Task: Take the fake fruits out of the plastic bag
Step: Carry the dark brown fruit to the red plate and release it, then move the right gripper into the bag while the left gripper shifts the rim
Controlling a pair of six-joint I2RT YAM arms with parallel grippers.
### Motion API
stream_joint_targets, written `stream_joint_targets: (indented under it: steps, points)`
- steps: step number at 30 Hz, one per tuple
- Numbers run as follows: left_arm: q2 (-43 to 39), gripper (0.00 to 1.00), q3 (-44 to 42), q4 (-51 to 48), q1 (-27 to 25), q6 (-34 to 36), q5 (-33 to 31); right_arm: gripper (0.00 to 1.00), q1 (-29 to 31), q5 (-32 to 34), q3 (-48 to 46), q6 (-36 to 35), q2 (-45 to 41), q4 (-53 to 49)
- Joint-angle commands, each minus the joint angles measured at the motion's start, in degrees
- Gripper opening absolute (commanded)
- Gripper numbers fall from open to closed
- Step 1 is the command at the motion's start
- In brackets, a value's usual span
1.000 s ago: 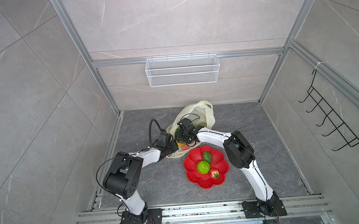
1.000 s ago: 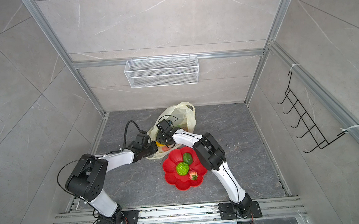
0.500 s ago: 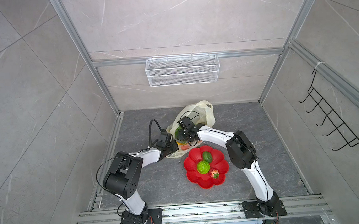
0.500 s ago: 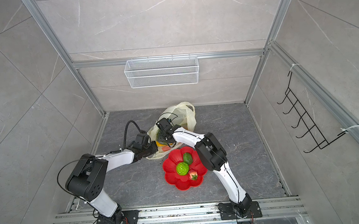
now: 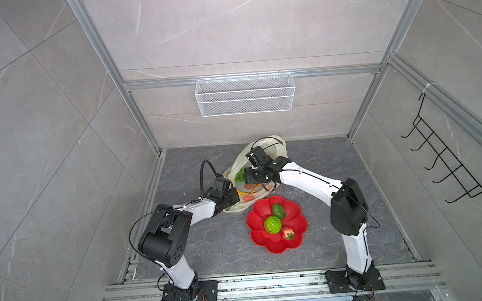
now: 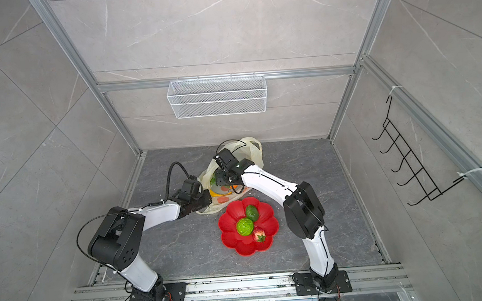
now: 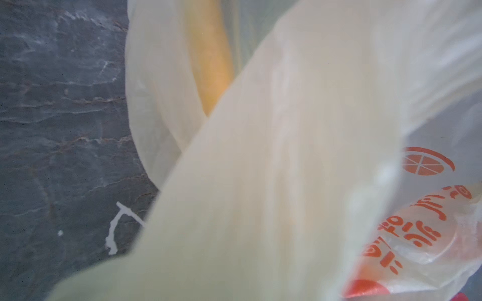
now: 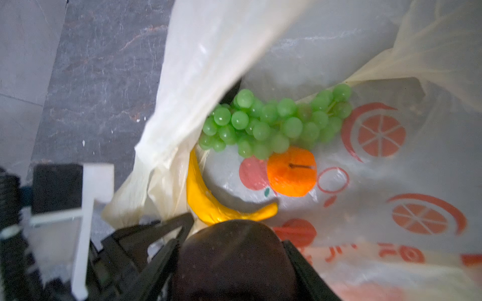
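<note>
The cream-yellow plastic bag (image 5: 276,147) (image 6: 253,148) lies open on the grey floor at the back middle. My left gripper (image 5: 231,199) (image 6: 205,201) is shut on the bag's near edge; in the left wrist view the bag (image 7: 287,156) fills the picture and hides the jaws. My right gripper (image 5: 250,179) (image 6: 221,180) hangs over the bag mouth, shut on a dark avocado (image 8: 234,260). Inside the bag (image 8: 208,52) lie a green grape bunch (image 8: 273,122), a yellow banana (image 8: 208,203) and an orange (image 8: 292,172).
A red flower-shaped plate (image 5: 297,211) (image 6: 269,213) sits just in front of the bag, holding a green avocado (image 5: 278,211), a bumpy green ball (image 5: 273,224) and a strawberry (image 5: 288,235). A white wire basket (image 5: 245,98) hangs on the back wall. Black hooks (image 5: 450,165) are on the right wall.
The right arm's elbow has swung to the right and its gripper has risen slightly toward the back with the dark avocado. The left arm has stayed put.
</note>
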Motion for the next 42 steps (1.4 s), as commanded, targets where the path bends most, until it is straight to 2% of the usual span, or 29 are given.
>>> stream_joint_targets:
  steps: [1,8,14,25,34,42]
  points:
    - [-0.4,0.03,1.5,-0.2,0.1,1.2,0.0,0.62,0.2,0.1,-3.6,-6.1,-6.1,-7.8]
    - [-0.3,0.03,1.6,-0.2,0.1,1.2,0.2,0.63,0.4,3.2,-10.4,-12.2,-13.7,-19.6]
    - [0.1,0.03,1.7,-0.1,0.1,1.1,0.5,0.63,0.3,5.0,-17.0,-14.3,-17.5,-23.7]
    - [-0.3,0.03,1.6,-0.4,0.1,1.4,-0.1,0.62,0.9,-0.1,-20.1,-10.4,-17.3,-17.0]
    - [-0.4,0.03,1.3,0.5,0.1,0.3,1.2,0.64,1.5,5.3,-17.5,-7.8,-17.8,-10.5]
    - [-3.6,0.06,0.7,0.1,-0.5,1.4,0.9,0.62,-1.2,5.3,-10.3,-3.5,-8.3,-1.1]
